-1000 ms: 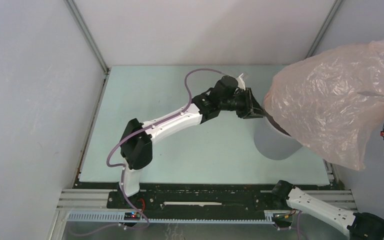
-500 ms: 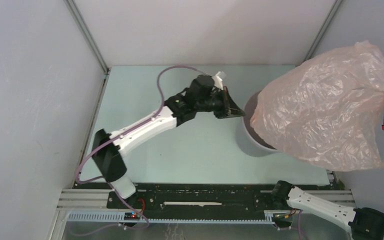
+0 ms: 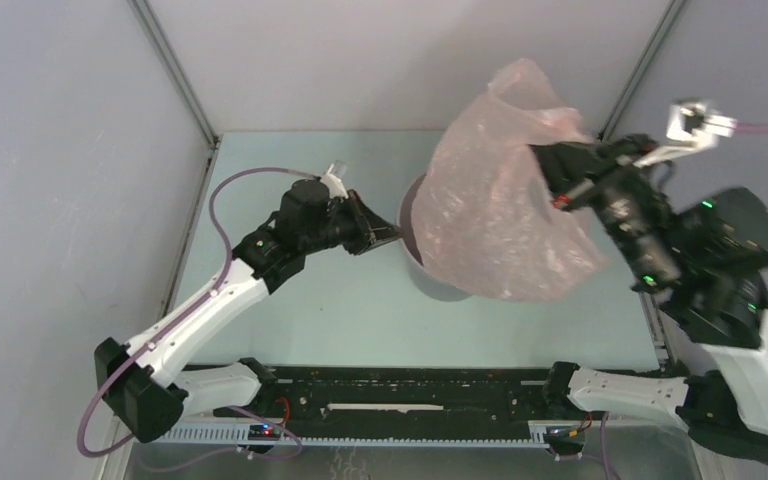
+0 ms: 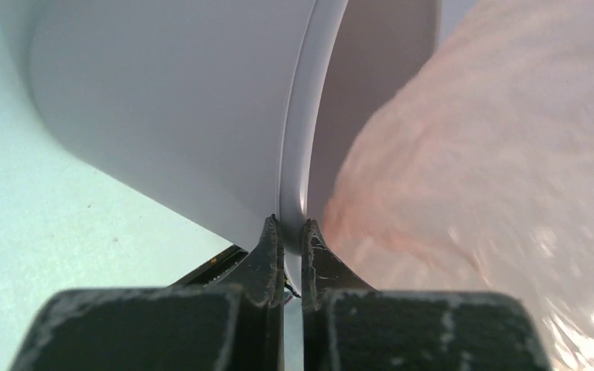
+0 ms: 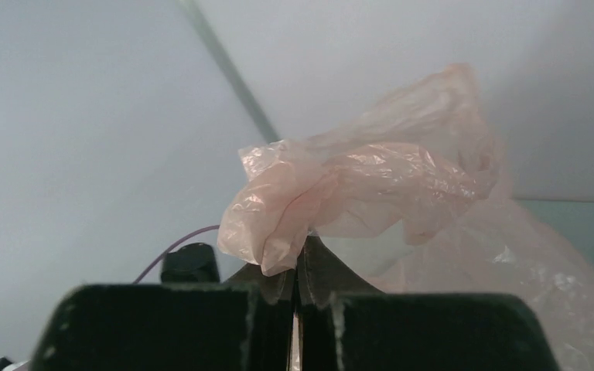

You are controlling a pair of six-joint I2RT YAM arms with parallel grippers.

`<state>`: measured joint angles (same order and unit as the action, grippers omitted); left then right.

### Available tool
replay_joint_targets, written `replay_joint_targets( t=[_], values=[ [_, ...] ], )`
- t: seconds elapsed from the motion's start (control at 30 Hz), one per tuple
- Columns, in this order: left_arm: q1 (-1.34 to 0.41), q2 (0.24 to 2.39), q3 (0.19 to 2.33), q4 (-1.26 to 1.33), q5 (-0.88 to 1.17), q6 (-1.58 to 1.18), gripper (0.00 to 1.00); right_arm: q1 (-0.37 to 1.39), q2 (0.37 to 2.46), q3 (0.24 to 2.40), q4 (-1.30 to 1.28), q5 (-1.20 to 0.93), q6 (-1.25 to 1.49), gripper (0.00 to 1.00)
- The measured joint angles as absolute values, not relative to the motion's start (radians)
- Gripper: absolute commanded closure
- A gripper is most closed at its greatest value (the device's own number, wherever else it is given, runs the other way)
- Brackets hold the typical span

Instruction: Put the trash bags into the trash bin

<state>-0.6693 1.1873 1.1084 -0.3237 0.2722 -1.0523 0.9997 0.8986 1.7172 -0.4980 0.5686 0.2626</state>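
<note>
The grey trash bin stands mid-table, mostly covered by the pale-pink trash bag, which hangs over its mouth. My left gripper is shut on the bin's left rim; the left wrist view shows the rim pinched between the jaws, with the bag inside on the right. My right gripper is held high to the right of the bin and is shut on the bag's upper edge; the right wrist view shows bunched film at its tips.
The pale green table lies between grey walls, with metal corner posts at the back. A black rail runs along the near edge. The right arm's body looms over the table's right side.
My left gripper has dragged the bin left, from the right edge toward the table's middle. My right gripper has swung in from the right and brought the bag left over the bin's mouth.
</note>
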Motion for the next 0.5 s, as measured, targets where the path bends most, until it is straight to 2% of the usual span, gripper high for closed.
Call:
replay_joint_targets(
  t=[0.27,0.43,0.5],
  values=[
    [-0.600,1.046,0.992,-0.343,0.265,-1.081,1.00,0.971,1.143,1.795,-0.425,0.315,0.420,1.00],
    [-0.596,1.041,0.989,-0.343,0.268,-1.081,1.00,0.791,1.174,1.815,-0.386,0.139,0.601,1.00],
    [-0.596,1.041,0.989,-0.342,0.269,-1.081,1.00,0.771,1.198,1.857,-0.359,0.093,0.652,1.00]
  ],
)
